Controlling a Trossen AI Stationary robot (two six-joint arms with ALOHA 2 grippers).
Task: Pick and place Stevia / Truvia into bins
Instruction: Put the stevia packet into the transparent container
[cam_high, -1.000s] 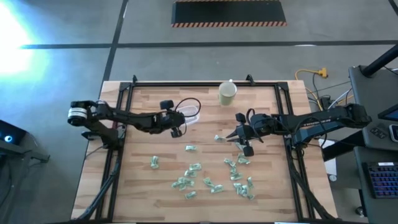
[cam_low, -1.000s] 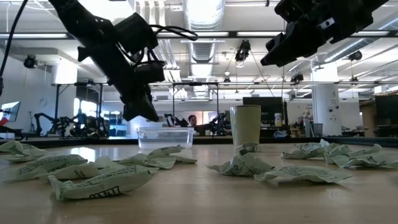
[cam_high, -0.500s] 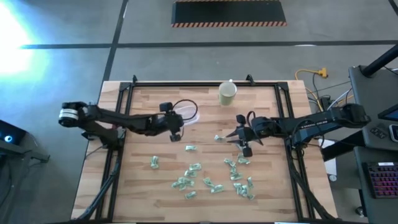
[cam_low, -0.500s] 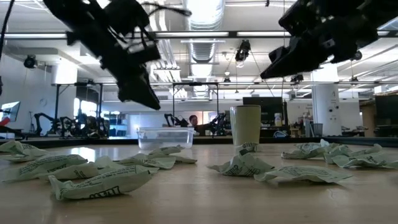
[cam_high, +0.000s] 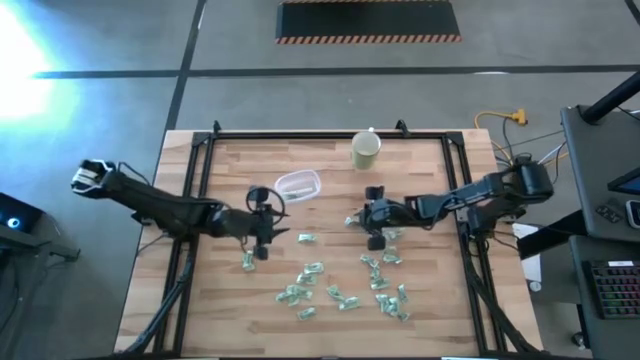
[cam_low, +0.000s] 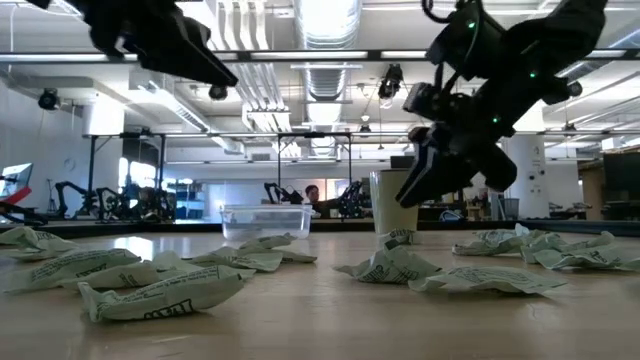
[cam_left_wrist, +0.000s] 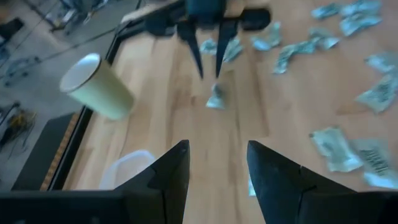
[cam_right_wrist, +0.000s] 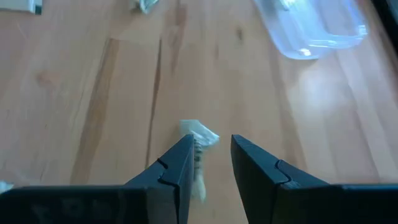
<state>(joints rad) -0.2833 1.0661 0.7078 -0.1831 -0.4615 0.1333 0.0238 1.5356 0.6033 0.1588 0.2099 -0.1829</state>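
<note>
Directly past the right tool (cam_right_wrist: 209, 163), whose two fingers stand apart with nothing between them, a crumpled sweetener packet (cam_right_wrist: 198, 138) lies on the bare wooden counter (cam_right_wrist: 74, 93). Seen from that wrist, one end of the packet sits just inside the gap and its long side runs roughly along the fingers, so closing on it probably calls for a short push forward and down. Beyond it, well apart, stands the clear plastic tub (cam_right_wrist: 311, 28), which is where the packet should end up.

Overhead, the right tool (cam_high: 376, 226) is near the middle of the counter, with the packet (cam_high: 352, 221) just off its tip. The left tool (cam_high: 262, 236), fingers also apart and empty, hovers well above the counter; its own camera is too blurred to judge alignment. The left arm is nearer the tub (cam_high: 297, 184) than the right. The remaining packets (cam_high: 330, 290), pale green and white and wrinkled, lie scattered on the near side of both tools, and the beige cup (cam_high: 364, 150) stands farther back.
</note>
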